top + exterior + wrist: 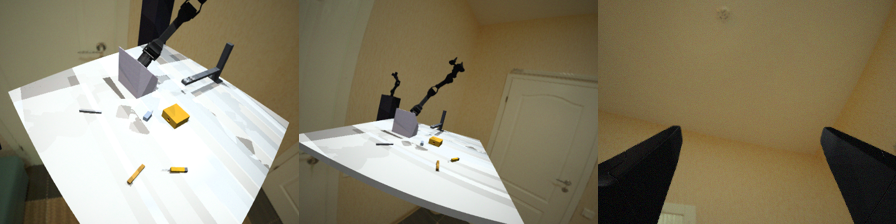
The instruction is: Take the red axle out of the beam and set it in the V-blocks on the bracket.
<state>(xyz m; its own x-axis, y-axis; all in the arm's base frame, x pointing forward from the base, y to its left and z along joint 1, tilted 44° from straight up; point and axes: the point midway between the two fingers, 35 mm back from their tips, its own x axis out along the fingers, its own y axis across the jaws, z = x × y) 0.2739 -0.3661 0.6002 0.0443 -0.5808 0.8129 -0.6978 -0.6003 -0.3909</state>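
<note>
Arm (167, 32) (426, 99) raised, stretched up and outward; fingers (455, 59) spread wide, holding nothing

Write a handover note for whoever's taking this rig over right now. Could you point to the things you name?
Gripper (459, 61) (754, 133): open, nothing between the fingers, raised well above the table (110, 154) (409, 170).
Job's things: I can't make out the red axle or V-blocks, or tell for sure which piece is the beam. A yellow block (177, 115) (436, 141) with a hole in its side and a dark grey stand (226, 56) (443, 121) are on the table.
Done: nothing that I can confirm.
Left, as far as I can judge: find the axle, draw it out with the beam kept in place, set it in the V-blocks, finish open and touching nothing.
</note>
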